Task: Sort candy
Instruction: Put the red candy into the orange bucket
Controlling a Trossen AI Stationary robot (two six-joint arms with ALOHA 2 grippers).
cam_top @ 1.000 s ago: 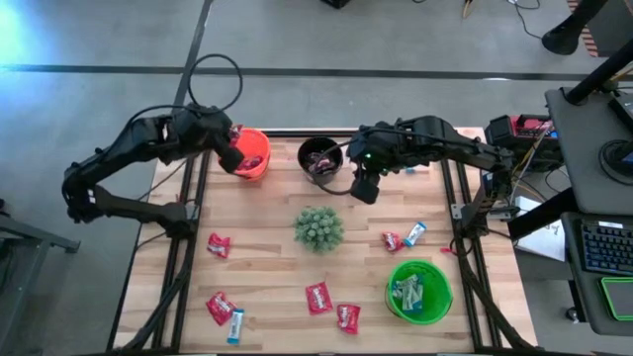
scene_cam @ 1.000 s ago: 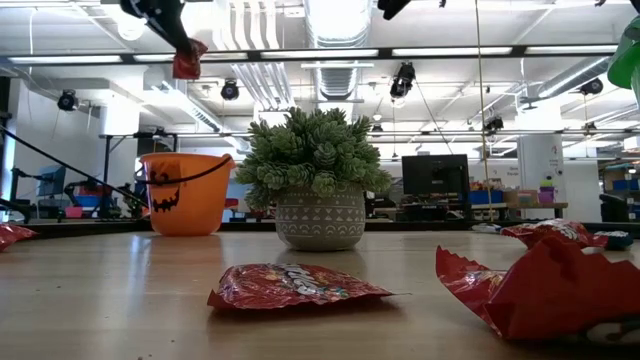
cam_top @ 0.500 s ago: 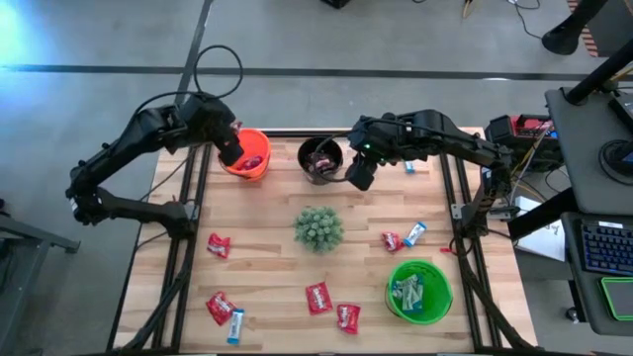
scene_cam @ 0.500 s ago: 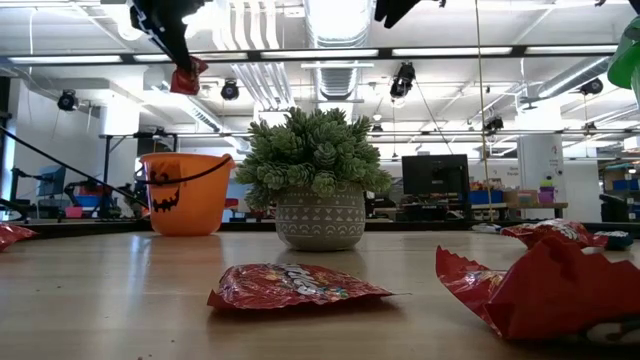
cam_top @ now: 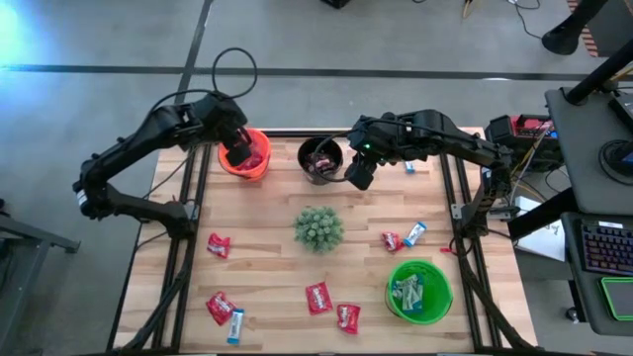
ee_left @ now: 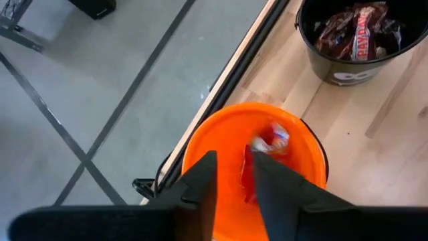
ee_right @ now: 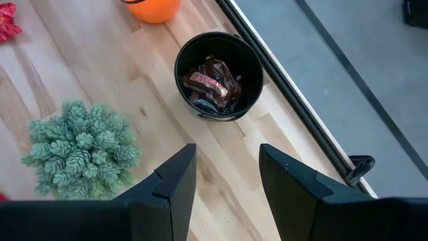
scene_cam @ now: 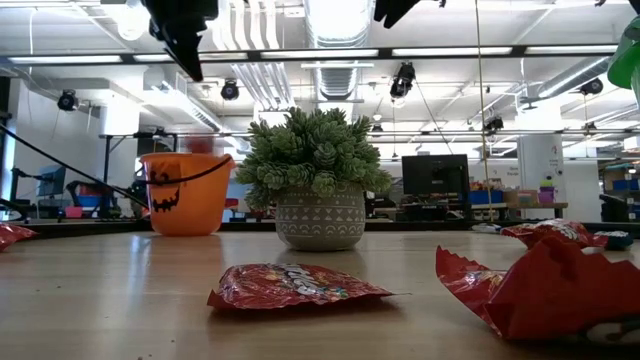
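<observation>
Left pincer [cam_top: 237, 155] above the orange bucket [cam_top: 249, 168], fingers [ee_left: 200, 184] narrowly parted, nothing between them; a red candy [ee_left: 267, 140] blurred in the air just beneath, inside the bucket's mouth. Right pincer [cam_top: 359, 174] beside the black bucket [cam_top: 320, 158], fingers [ee_right: 175, 175] apart and empty; brown candy bars [ee_right: 212, 84] in that bucket ahead of it. Plant [cam_top: 318, 228] mid-table, below both pincers. Farther off, red candies [cam_top: 318, 297] and blue-white ones [cam_top: 414, 233] scattered on the table [cam_top: 267, 267]; green bucket [cam_top: 418, 290] well apart from the right pincer.
</observation>
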